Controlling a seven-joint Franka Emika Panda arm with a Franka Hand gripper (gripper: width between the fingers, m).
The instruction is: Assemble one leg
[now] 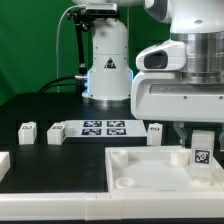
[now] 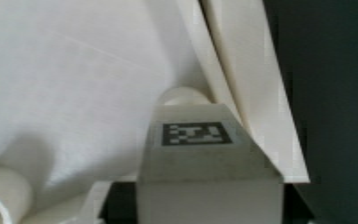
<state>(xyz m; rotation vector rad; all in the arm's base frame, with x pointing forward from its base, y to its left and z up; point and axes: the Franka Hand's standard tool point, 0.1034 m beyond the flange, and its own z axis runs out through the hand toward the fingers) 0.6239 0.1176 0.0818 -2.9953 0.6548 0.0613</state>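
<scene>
My gripper [image 1: 201, 138] is shut on a leg [image 1: 200, 152], a small white block with a black-and-white tag facing the camera. It holds the leg upright over the right corner of the large white tray piece [image 1: 140, 172]. In the wrist view the leg [image 2: 197, 150] runs out from between my dark fingers [image 2: 126, 203], and its far end points at the round corner socket [image 2: 188, 98] beside the tray's rim [image 2: 247, 80]. I cannot tell whether the leg touches the socket.
Three more legs stand on the black table: two at the exterior view's left [image 1: 27, 131] [image 1: 55, 132] and one near the tray's back [image 1: 154, 131]. The marker board [image 1: 100, 128] lies behind the tray. The robot base [image 1: 107, 60] stands at the back.
</scene>
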